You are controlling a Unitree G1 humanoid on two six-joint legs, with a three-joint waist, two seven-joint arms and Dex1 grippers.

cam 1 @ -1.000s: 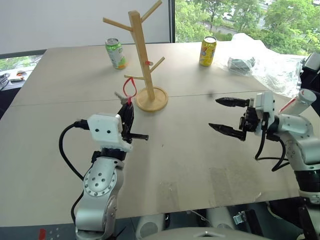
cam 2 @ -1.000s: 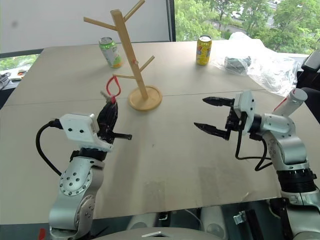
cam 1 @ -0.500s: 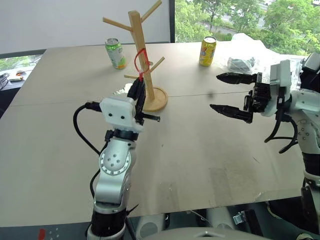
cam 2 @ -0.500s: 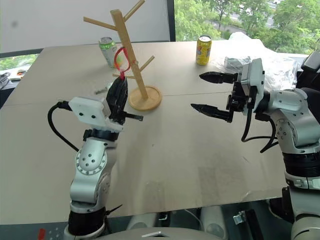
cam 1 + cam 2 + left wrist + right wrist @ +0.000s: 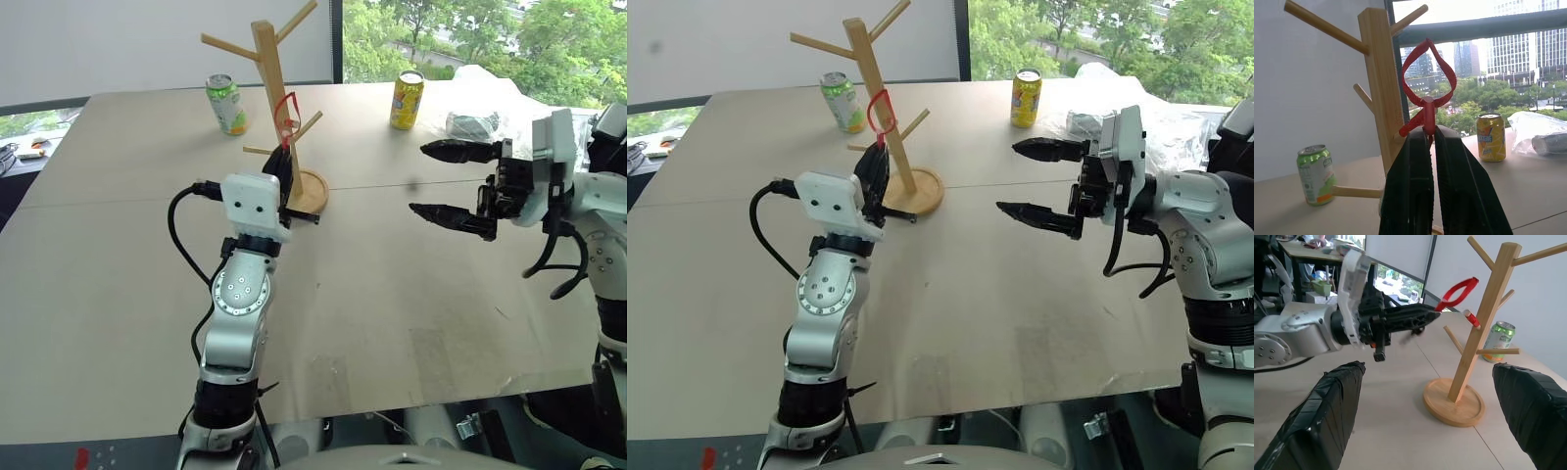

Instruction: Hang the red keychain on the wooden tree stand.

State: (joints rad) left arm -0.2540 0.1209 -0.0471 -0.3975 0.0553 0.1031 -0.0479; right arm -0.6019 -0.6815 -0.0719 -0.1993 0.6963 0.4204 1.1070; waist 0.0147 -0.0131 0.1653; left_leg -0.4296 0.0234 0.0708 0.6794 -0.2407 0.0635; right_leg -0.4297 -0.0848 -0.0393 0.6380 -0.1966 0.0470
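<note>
Red cord loop held up in front of the wooden stand, not hung.

I see my left gripper (image 5: 1429,134) clamped shut on the red keychain (image 5: 1427,73), loop raised just beside the post of the wooden tree stand (image 5: 865,69), touching no peg. My right gripper (image 5: 1046,179) hangs spread wide, empty, well apart. Beyond: green can (image 5: 226,103), yellow can (image 5: 407,99).

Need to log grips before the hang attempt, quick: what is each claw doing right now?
Left claw: shut on the red keychain, loop held up beside the wooden tree stand.
Right claw: open, holding nothing.
</note>
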